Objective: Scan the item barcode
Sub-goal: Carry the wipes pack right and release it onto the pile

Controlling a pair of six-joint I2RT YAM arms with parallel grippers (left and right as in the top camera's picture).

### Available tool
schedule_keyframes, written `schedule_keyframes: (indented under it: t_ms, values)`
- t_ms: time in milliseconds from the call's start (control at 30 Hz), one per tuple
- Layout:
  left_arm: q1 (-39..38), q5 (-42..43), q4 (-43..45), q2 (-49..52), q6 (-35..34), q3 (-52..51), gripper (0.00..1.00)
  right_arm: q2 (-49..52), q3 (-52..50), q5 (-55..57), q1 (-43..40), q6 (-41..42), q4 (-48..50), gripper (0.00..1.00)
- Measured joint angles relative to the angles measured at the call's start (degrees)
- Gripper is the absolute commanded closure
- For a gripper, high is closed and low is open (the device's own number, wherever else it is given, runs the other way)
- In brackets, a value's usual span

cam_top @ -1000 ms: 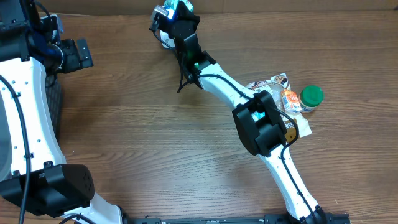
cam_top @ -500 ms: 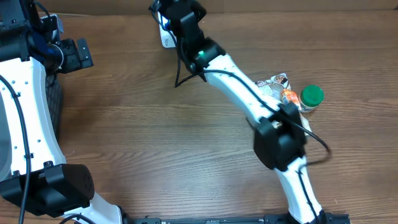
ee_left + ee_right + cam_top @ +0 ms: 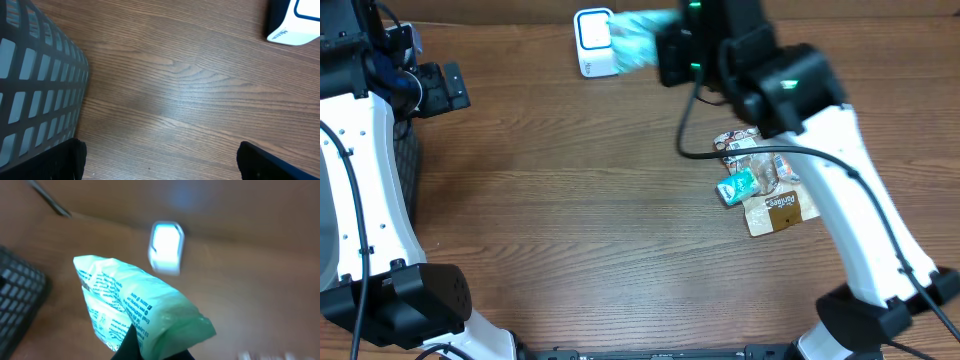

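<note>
Packet of pale green film (image 3: pixel 132 305), printed with small text, hangs in the air, pinched at its lower end by the right claw (image 3: pixel 150 349), which is clenched on it. From overhead the packet (image 3: pixel 638 40) is blurred. It sits just beside the white, blue-edged scanner (image 3: pixel 594 43) at the far edge of the bench (image 3: pixel 570 200), and I cannot tell whether the two touch. In the right wrist view the scanner (image 3: pixel 166 247) lies beyond the packet's top edge.

I judge the step in hand to be the carrying-away one: the item is picked, lifted and moving from the scanner towards the pile on the right. No barcode is visible, and the next move likely calls for putting the packet down on that pile, then letting go.

The left claw (image 3: pixel 160 162) is released, fingers spread wide, well up over bare bench beside a dark mesh basket (image 3: pixel 35 90). A pile of other packets (image 3: pixel 765 185) lies well apart on the right.
</note>
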Motion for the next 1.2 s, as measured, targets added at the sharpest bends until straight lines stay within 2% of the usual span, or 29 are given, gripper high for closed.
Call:
schedule_keyframes:
  t_ms: [133,300,433,600,833,1033,1100,1200]
  values:
    - [0.0,0.0,0.0,0.0,0.0,0.0,0.00,-2.2,0.0,-1.5,-5.8,5.5,-12.5,0.96]
    - [0.0,0.0,0.0,0.0,0.0,0.0,0.01,-2.1,-0.4,-2.2,-10.9,8.1,-21.4,0.96]
    - [0.0,0.0,0.0,0.0,0.0,0.0,0.00,-2.1,-3.4,-2.3,-15.4,9.0,-23.8,0.96]
    - [0.0,0.0,0.0,0.0,0.0,0.0,0.00,-2.0,-13.9,-2.4,-19.6,9.5,-18.9,0.96]
    - [0.0,0.0,0.0,0.0,0.0,0.0,0.00,-1.3,-30.3,-2.5,-24.2,9.6,-5.6,0.96]
    - [0.0,0.0,0.0,0.0,0.0,0.0,0.00,-0.5,-40.5,-2.4,-27.9,9.6,3.7,0.96]
    - [0.0,0.0,0.0,0.0,0.0,0.0,0.00,-0.2,-43.6,-2.4,-29.0,9.7,5.2,0.92]
    - [0.0,0.0,0.0,0.0,0.0,0.0,0.00,0.1,-46.0,-2.5,-29.6,9.7,5.7,0.78]
